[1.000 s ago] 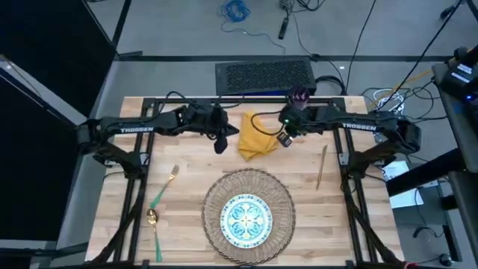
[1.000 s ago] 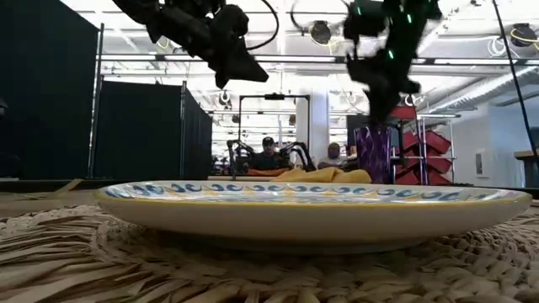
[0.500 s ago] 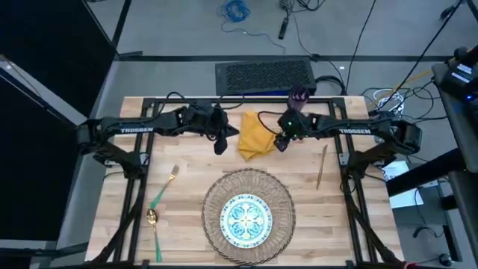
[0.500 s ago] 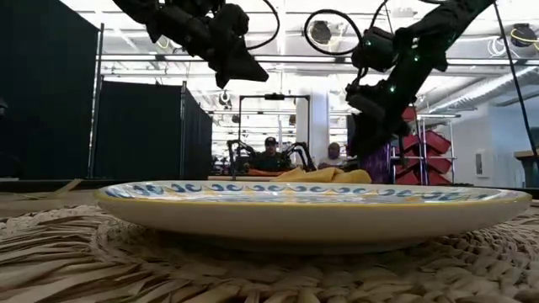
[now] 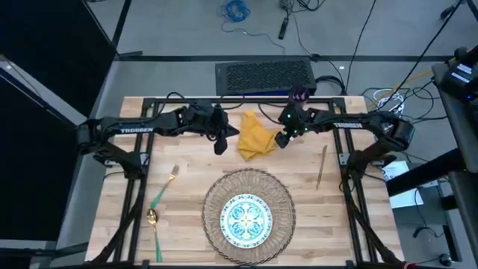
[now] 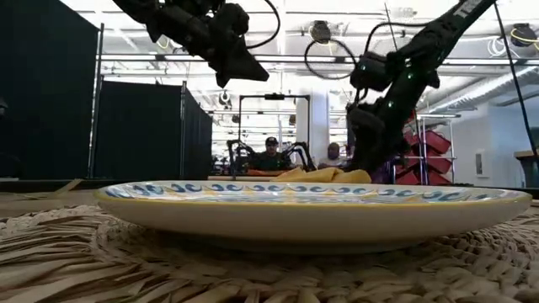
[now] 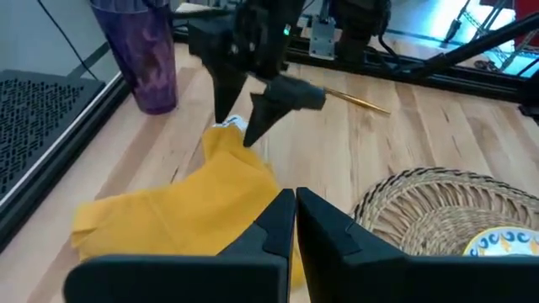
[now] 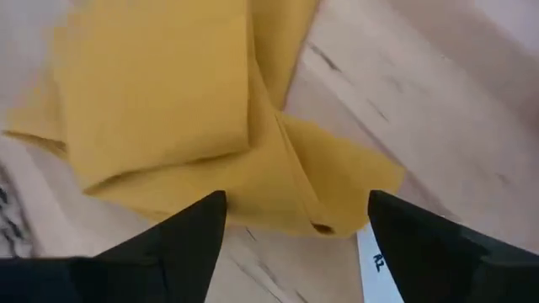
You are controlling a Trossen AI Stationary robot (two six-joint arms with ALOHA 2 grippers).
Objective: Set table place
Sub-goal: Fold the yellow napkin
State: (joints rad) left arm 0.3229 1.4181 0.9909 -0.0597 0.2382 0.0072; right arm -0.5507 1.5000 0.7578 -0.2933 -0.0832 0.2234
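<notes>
Table (image 5: 194, 202): light-wood butcher-block top, black frame rails along its sides. All positions below are given relative to the wicker placemat (image 5: 215, 196), which lies at the table's near-centre.

Placemat: round, woven. The blue-green patterned plate (image 5: 244, 220) sits on it, roughly centred.

Left arm: extends across the far side of the table, beyond the placemat. Left gripper (image 5: 220, 143) hangs above the wood beyond the placemat's left half, just beside the napkin's left edge. Jaws pressed together, nothing between them (left wrist view).

Right arm: reaches in from the right, beyond the placemat. Right gripper (image 5: 282, 139) is low over the napkin's right edge. Jaws spread wide, straddling the cloth's folded corner; nothing gripped. In the right wrist view the two fingers (image 8: 181, 244) stand well apart with the napkin between and beyond them.

Napkin (image 5: 254, 136): mustard-yellow, crumpled and partly folded, on the wood just beyond the placemat's far rim.

Purple cup (image 5: 299, 95): upright at the table's far edge, beyond the placemat and behind the right gripper.

Knife (image 5: 321, 167): slim, gold, flat on the wood to the right of the placemat, well apart from it.

Fork (image 5: 164, 187) and spoon (image 5: 154, 228): green handles, left of the placemat, lying near each other.
</notes>
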